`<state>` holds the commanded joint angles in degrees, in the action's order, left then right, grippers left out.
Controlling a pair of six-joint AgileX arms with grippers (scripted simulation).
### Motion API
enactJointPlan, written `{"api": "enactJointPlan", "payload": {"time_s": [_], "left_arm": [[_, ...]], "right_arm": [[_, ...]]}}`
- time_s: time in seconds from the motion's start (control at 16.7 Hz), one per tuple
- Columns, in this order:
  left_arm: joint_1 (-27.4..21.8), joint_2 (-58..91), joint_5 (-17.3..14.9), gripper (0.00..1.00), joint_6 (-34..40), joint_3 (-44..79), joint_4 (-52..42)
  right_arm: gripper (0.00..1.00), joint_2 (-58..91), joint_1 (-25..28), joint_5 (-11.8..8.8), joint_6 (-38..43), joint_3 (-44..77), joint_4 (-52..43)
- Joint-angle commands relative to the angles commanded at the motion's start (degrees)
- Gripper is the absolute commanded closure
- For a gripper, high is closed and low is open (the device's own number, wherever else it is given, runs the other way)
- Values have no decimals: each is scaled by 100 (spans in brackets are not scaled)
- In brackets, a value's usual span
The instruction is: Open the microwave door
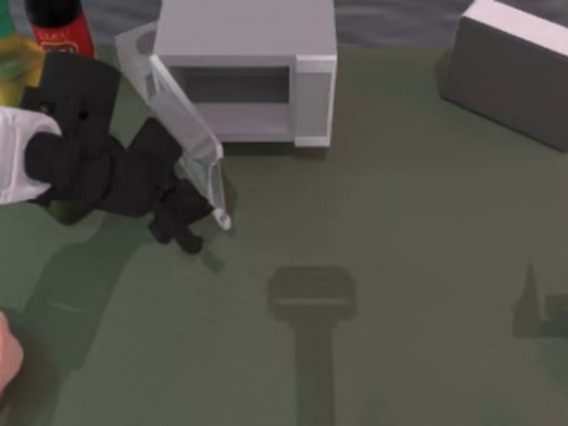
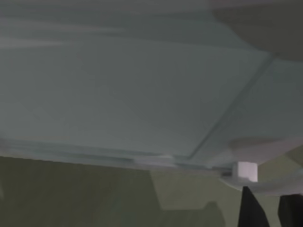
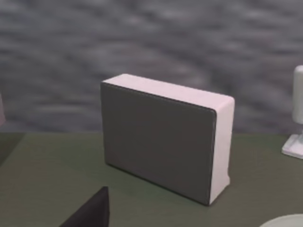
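Note:
The light-grey microwave [image 1: 244, 31] stands at the table's back centre. Its cavity [image 1: 231, 98] is exposed. The translucent microwave door [image 1: 182, 115] is swung out to the left and forward, at a wide angle from the front. My left gripper [image 1: 201, 224] sits at the door's free edge, shut on the thin handle strip [image 1: 222, 216]. The left wrist view is mostly filled by the door [image 2: 118, 94], with the handle's white block [image 2: 246, 171] just above my left gripper [image 2: 272, 208]. My right gripper [image 3: 94, 210] shows only as a dark wedge, far from the microwave.
A larger grey-and-white box [image 1: 515, 71] stands at the back right, facing the right wrist camera [image 3: 161, 137]. A red bottle [image 1: 60, 27] and a yellow-green object [image 1: 18, 58] sit at the back left. A white object [image 3: 297, 118] stands beside the box.

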<state>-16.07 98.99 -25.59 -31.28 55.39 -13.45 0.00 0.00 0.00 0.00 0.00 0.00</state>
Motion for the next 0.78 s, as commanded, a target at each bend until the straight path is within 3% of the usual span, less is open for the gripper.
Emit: {"api": "enactJointPlan", "payload": {"time_s": [0.78], "left_arm": [[2, 8, -60, 100, -47, -22, -48]], "right_arm": [[0, 0, 0, 0, 0, 0, 0]]}}
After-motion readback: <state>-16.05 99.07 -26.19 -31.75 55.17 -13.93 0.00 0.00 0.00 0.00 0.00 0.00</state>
